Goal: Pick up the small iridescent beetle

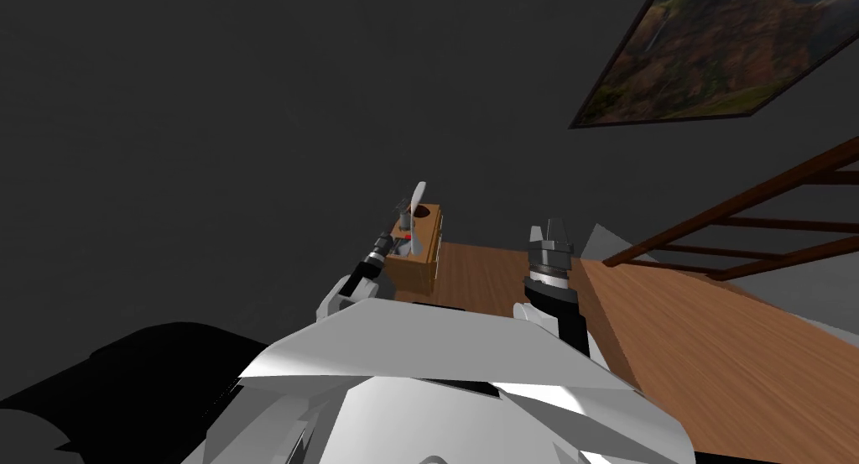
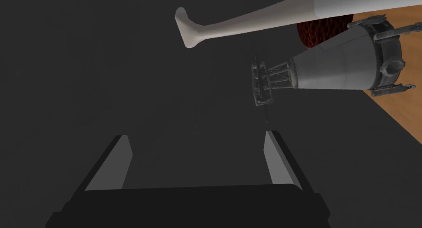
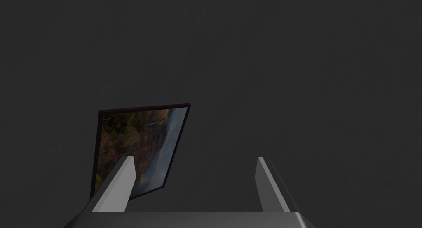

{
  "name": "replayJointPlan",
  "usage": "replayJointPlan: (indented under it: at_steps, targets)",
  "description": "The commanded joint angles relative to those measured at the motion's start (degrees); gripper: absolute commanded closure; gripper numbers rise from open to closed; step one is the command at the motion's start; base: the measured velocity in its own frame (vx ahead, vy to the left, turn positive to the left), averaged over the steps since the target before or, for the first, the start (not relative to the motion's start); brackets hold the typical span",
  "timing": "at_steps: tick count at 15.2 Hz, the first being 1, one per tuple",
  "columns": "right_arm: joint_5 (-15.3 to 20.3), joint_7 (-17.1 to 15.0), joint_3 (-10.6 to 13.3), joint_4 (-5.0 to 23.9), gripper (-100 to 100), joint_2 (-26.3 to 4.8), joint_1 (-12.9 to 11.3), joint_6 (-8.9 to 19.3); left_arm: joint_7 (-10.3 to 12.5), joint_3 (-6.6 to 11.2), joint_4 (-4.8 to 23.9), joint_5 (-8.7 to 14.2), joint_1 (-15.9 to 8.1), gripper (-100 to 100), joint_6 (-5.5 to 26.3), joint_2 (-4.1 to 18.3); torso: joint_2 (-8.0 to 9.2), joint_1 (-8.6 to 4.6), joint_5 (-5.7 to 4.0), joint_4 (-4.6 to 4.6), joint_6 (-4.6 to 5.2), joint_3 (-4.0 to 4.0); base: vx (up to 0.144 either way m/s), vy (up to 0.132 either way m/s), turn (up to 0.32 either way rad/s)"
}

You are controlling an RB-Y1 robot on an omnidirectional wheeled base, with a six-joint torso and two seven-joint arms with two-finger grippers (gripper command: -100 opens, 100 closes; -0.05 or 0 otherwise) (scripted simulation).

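Plainly the job falls to my left gripper [image 2: 197, 135]. It sits right at the wooden box [image 1: 419, 266], with its two fingers spread wide and nothing between them. My right gripper [image 3: 194, 158] is raised well apart from the box, fingers likewise wide and empty, so it is the farther hand.

I cannot pick out a beetle with any certainty. My best guess is a dark red lump [image 2: 319, 34] with a net-like pattern. It lies beyond my left fingertips and off to one side, past the line of the finger nearer the box top. Most of it is hidden: a white club [image 2: 247, 25] crosses in front of it, and a grey cone [image 2: 338, 69] with a lattice nose lies beside it, closer to my fingers. Both run crosswise to the way my gripper points.

Because so little of the lump shows, I cannot tell which way its long axis runs (or whether it has one worth lining up on). Straight ahead of my fingers there is only a flat dark grey surface.

As I judge it, the coming move turns on that sideways offset. The hand must swing toward the cone's side and reach past it before closing, and the cone and club are likely to be in the way.
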Motion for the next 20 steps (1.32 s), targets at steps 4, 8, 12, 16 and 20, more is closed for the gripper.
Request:
replayJointPlan:
  at_steps: [4,8,12,16,20]
  targets:
    - [0.0,0.0,0.0,0.0,0,0.0,0.0,0.0,-0.5,-0.24,3.5,0.0,-1.2,-100,5.3,2.7,0.00,0.00,0.00,0.00,0.00,0.00,0.010,-0.008,-0.056]
    - [0.0,0.0,0.0,0.0,0,0.0,0.0,0.0,-1.0,-0.44,6.5,0.1,-2.2,-100,9.4,4.9,0.00,0.00,0.00,0.00,0.00,0.00,0.012,-0.009,-0.055]
    - [0.0,0.0,0.0,0.0,0,0.0,0.0,0.0,-1.4,-0.63,9.6,0.1,-3.1,-100,13.5,6.9,0.01,0.01,0.00,0.00,-0.01,0.00,0.011,-0.009,-0.055]
    - [0.0,0.0,0.0,0.0,0,0.0,0.0,0.0,-1.9,-0.82,12.5,0.1,-4.1,-100,17.6,8.8,0.00,0.00,0.00,0.00,0.00,0.00,0.012,-0.007,-0.057]
    - [0.0,0.0,0.0,0.0,0,0.0,0.0,0.0,-2.3,-1.00,15.4,0.2,-5.1,-100,21.6,10.5,0.00,0.01,0.00,0.00,-0.02,0.00,0.013,-0.007,-0.055]
